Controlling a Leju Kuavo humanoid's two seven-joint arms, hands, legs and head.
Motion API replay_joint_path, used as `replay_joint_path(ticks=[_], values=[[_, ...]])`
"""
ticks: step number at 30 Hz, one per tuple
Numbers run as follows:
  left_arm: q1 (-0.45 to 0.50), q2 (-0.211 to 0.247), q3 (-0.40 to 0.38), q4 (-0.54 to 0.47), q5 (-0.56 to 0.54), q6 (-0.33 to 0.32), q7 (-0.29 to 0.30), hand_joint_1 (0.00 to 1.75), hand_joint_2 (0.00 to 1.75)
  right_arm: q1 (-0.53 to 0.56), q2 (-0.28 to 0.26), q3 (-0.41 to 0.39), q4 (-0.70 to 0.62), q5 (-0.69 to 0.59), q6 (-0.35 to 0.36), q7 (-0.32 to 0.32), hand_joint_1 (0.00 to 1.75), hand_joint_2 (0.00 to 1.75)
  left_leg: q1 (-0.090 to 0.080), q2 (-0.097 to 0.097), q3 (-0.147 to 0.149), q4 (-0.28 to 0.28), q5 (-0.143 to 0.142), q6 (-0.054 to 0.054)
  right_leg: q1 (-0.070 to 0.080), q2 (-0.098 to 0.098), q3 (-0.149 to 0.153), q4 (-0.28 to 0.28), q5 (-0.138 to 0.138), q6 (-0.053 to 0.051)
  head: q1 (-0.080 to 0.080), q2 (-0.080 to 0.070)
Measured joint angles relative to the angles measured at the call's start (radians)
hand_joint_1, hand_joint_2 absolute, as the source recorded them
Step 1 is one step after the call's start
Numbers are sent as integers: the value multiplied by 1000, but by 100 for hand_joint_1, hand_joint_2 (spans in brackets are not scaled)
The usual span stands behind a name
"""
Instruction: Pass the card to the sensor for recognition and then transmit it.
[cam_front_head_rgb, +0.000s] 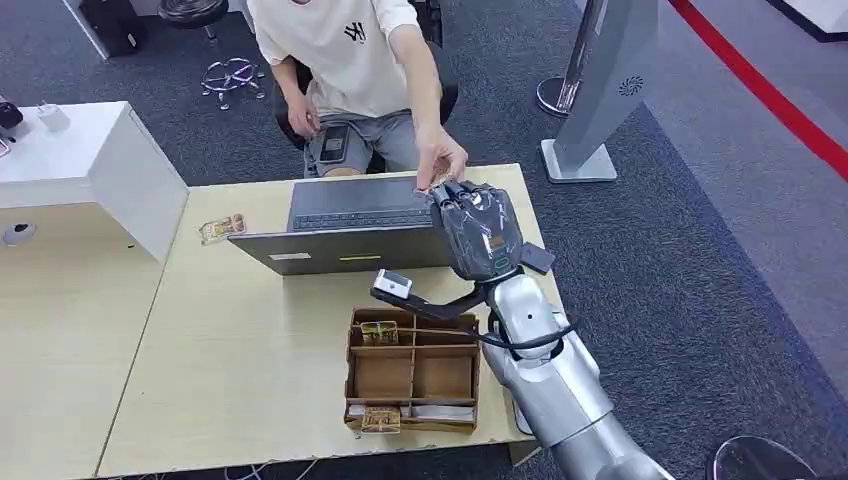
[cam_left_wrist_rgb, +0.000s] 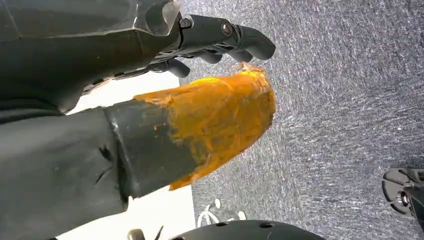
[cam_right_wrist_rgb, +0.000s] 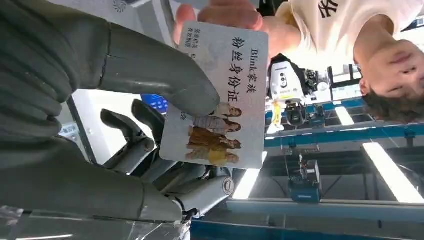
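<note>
White printed plastic card (cam_right_wrist_rgb: 220, 95) is pinched between the right hand (cam_right_wrist_rgb: 125, 115) thumb and fingers while a person's fingers (cam_right_wrist_rgb: 220, 12) grasp its far edge, so early release could drop it.

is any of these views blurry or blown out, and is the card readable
Right wrist view: the card is sharp, its print readable, pinched under the right hand thumb with a person's fingers on its far edge; ceiling light strips behind glare white. Left wrist view: the left hand is soft, the carpet sharper. Head view: evenly lit, the card too small to read.
</note>
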Motion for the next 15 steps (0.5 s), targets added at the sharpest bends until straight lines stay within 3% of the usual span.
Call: replay_joint_path(ticks=[6,11,15], values=[[0,0,0,0,-2,0,0,0,0,9,0,0,1,-20,0,-8,175,175,0,0,0,0,0,0,0,0,0,0,0,0,0,0],[1,0,0,0,2,4,-2,0,0,50,20,-7,-2,-286,-1,-135,175,175,0,0,0,0,0,0,0,0,0,0,0,0,0,0],[3,0,0,0,4,8,-4,0,0,86,27,8,-25,-380,0,-140,175,175,0,0,0,0,0,0,0,0,0,0,0,0,0,0]])
